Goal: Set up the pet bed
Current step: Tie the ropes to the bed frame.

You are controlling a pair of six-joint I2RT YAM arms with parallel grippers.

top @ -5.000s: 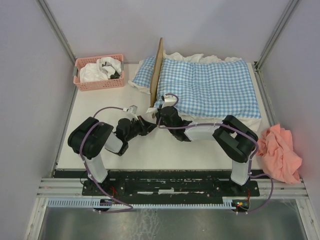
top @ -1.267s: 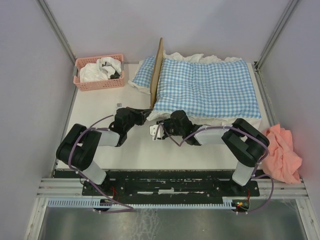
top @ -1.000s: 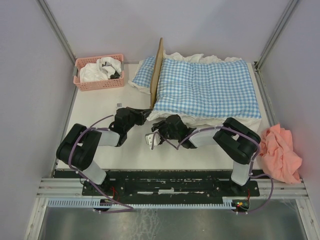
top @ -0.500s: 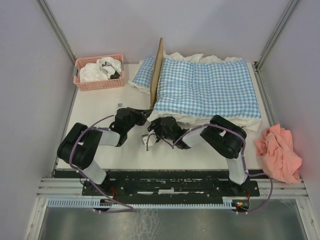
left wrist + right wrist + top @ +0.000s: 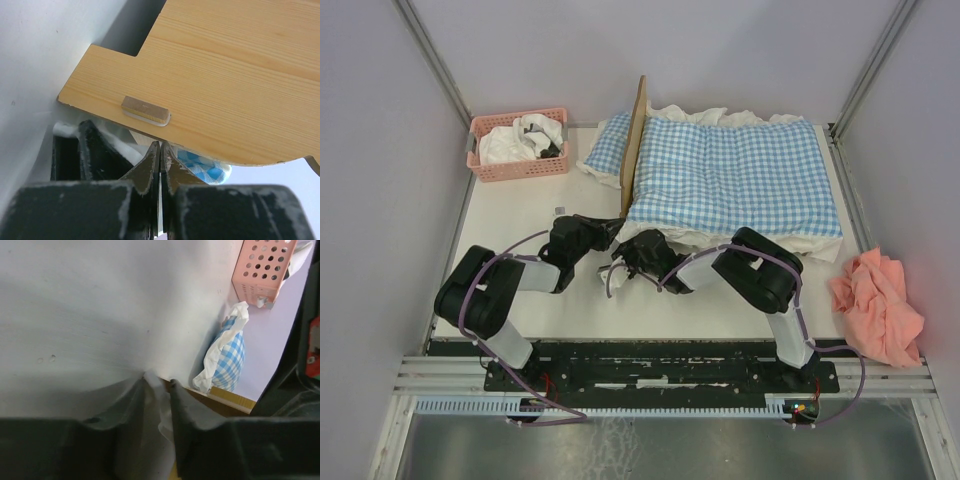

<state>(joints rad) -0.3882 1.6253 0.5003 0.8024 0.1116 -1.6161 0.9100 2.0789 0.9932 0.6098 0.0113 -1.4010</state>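
Observation:
The pet bed [image 5: 636, 140] stands at the back of the table, its light-wood headboard [image 5: 225, 75] upright and blue-white gingham bedding [image 5: 735, 170] spread over it. My left gripper [image 5: 608, 228] is raised at the bed's near left corner. It is shut, with its tips [image 5: 161, 146] right under the headboard's lower edge and nothing seen between them. My right gripper [image 5: 623, 248] sits beside it at the same corner. Its jaws [image 5: 158, 380] are narrowed onto a fold of the bedding's white ruffle [image 5: 162, 405], next to the wood edge [image 5: 227, 397].
A pink basket [image 5: 518, 145] holding white and dark cloth sits at the back left. A gingham pillow [image 5: 607, 145] lies behind the headboard. A peach cloth [image 5: 880, 305] is heaped off the table's right edge. Grey walls close in both sides.
My right gripper has turned and lowered at the headboard corner and its jaws have opened slightly. The left arm has risen and shifted a little, shut.

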